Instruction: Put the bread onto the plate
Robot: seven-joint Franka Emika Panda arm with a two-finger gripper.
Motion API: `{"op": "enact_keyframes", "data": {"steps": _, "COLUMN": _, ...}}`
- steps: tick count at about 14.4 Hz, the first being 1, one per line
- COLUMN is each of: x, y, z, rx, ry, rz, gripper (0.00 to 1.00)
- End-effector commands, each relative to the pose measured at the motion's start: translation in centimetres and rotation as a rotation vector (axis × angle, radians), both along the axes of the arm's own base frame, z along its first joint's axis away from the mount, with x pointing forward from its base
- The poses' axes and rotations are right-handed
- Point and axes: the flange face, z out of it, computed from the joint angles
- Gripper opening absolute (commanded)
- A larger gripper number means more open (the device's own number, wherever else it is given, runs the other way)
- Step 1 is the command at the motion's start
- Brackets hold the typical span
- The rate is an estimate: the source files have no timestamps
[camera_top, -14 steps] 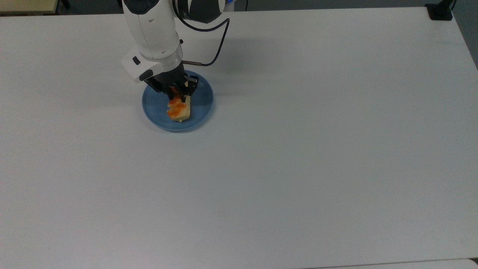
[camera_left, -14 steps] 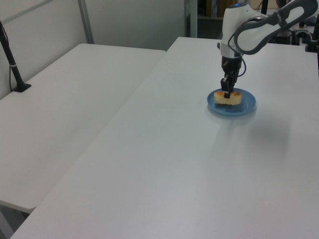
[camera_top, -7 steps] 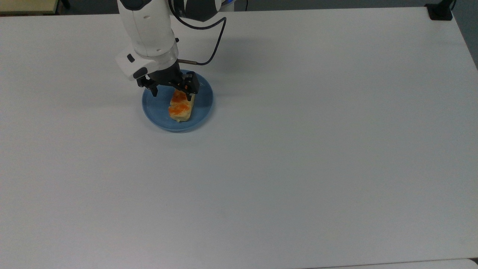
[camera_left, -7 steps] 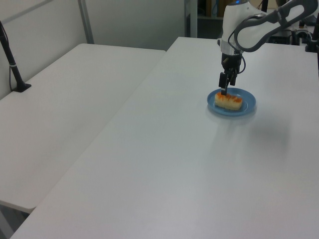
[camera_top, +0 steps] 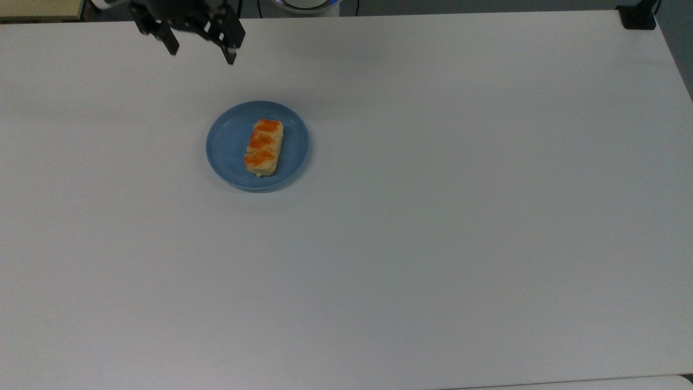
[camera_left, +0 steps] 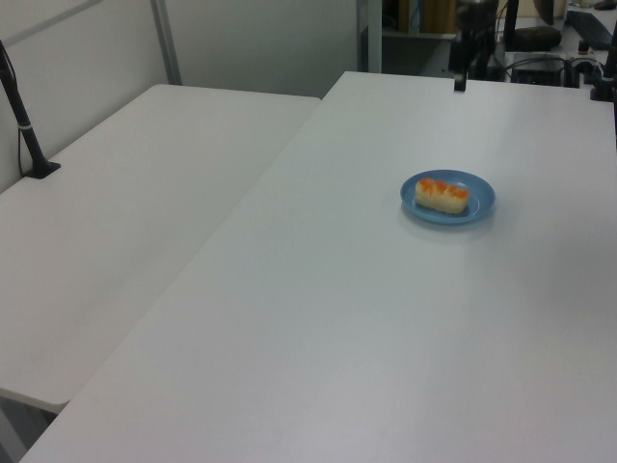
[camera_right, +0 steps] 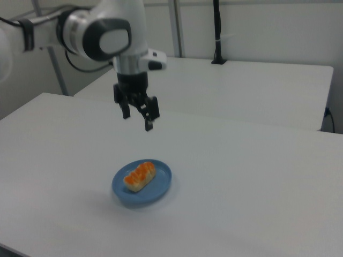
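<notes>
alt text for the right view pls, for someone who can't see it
A pale-yellow bread with orange-glazed ridges lies flat on a round blue plate on a white table. Above it, clear of both, a white robot arm's black gripper hangs open and empty, fingers pointing down. A second white table stands behind.

The bread [camera_left: 442, 196] is lying on the blue plate [camera_left: 479, 208], which is sitting on the white counter [camera_left: 366, 328].

Lab or test room: bare white tables [camera_left: 289, 318], pole mounts [camera_right: 217, 32], plain partition walls [camera_left: 260, 39].
</notes>
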Motion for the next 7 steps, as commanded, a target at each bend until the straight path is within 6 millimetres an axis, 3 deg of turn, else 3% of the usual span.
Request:
{"op": "enact_keyframes", "data": {"steps": 1, "x": -3.3, "y": 0.4, "z": 5.6, "rx": 0.021, "ry": -0.038, "rz": -0.054, "gripper": 1.0}}
{"op": "enact_keyframes", "data": {"steps": 4, "x": -5.4, "y": -0.2, "z": 7.9, "rx": 0.03, "ry": -0.047, "rz": -0.069, "gripper": 1.0}}
{"op": "enact_keyframes", "data": {"steps": 7, "x": -5.2, "y": -0.1, "z": 8.0, "rx": 0.016, "ry": -0.06, "rz": -0.037, "gripper": 1.0}}
